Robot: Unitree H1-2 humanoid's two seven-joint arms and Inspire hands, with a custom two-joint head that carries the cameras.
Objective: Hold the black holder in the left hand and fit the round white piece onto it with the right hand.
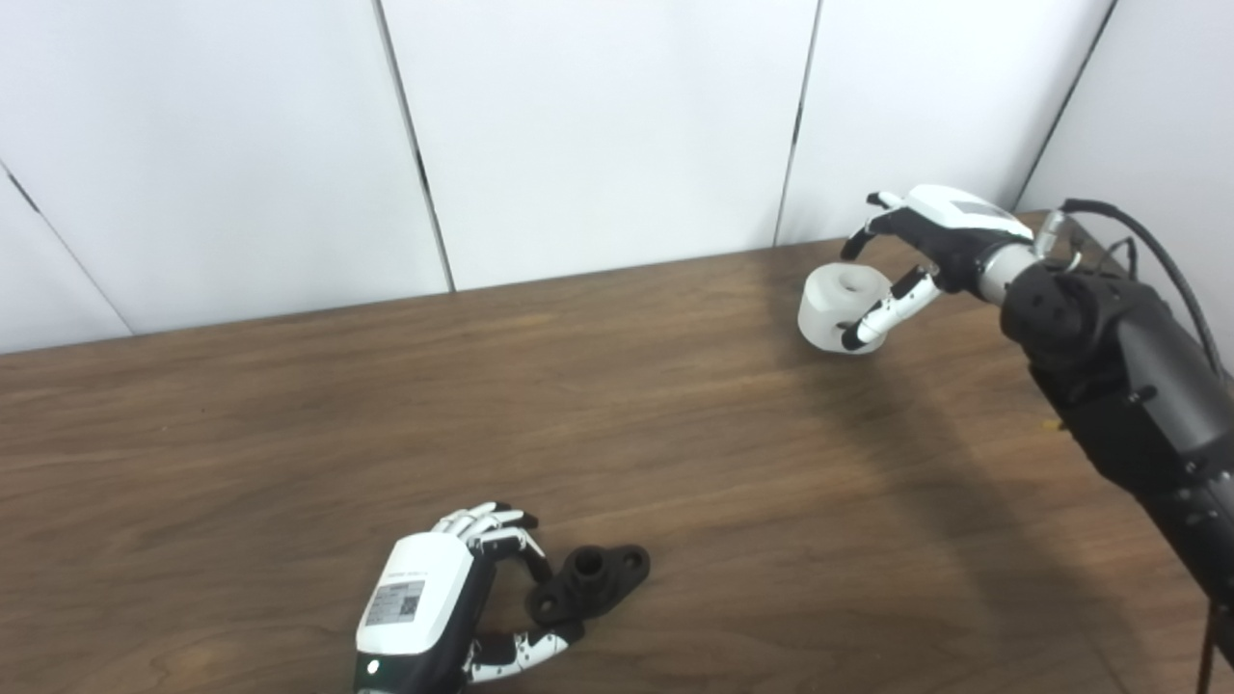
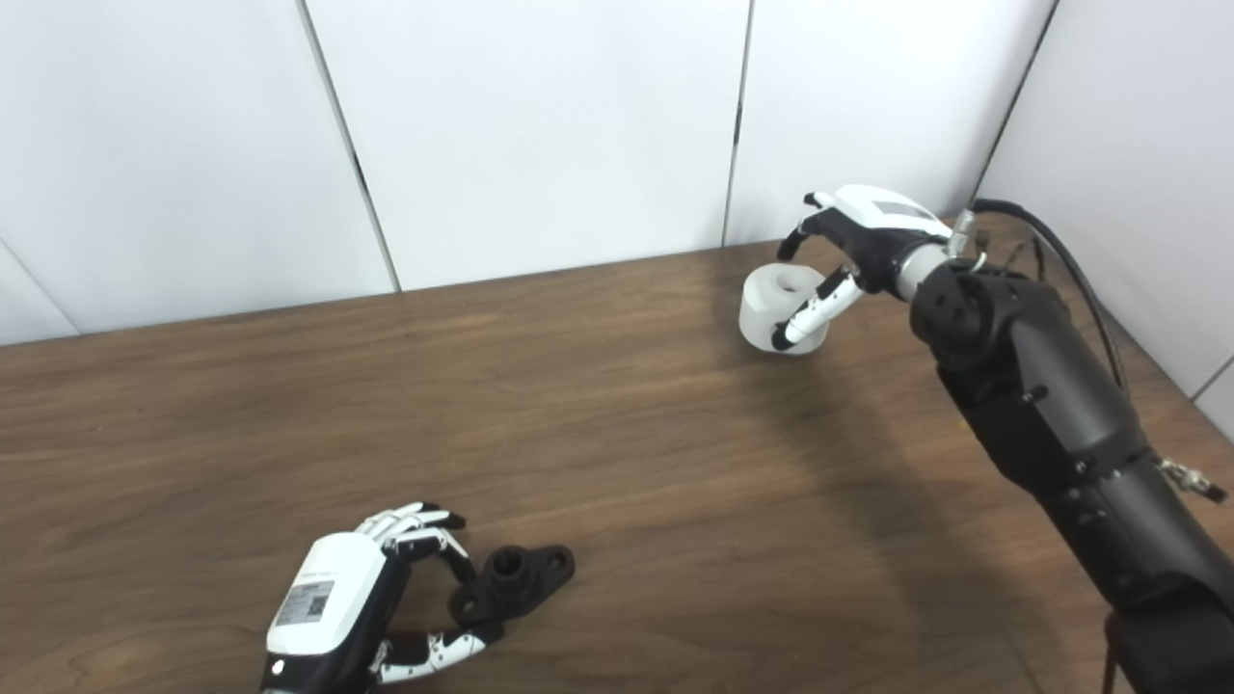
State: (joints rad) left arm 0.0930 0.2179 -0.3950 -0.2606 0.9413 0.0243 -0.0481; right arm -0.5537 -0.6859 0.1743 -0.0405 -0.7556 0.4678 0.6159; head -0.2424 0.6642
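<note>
Your left hand (image 1: 424,602) is sitting low at about 7 o'clock on the tabletop (image 1: 675,463), fingers curled around the near end of the black holder (image 1: 590,581). The fingertips are touching the holder's left lobe from above and the thumb is reaching in under it from below, so the hand is closing on the holder, though the piece is lying flat on the wood. The holder is showing a raised round boss in its middle and a hole in the lobe at each end, its long axis running toward 2 o'clock.

Your right hand (image 1: 930,251) is reaching out to about 2 o'clock, well apart from the left. It is open around the round white piece (image 1: 841,306): the fingers are arching over the far top edge and the thumb is reaching along the near side. The white piece is resting on the tabletop, its central hole facing up.
</note>
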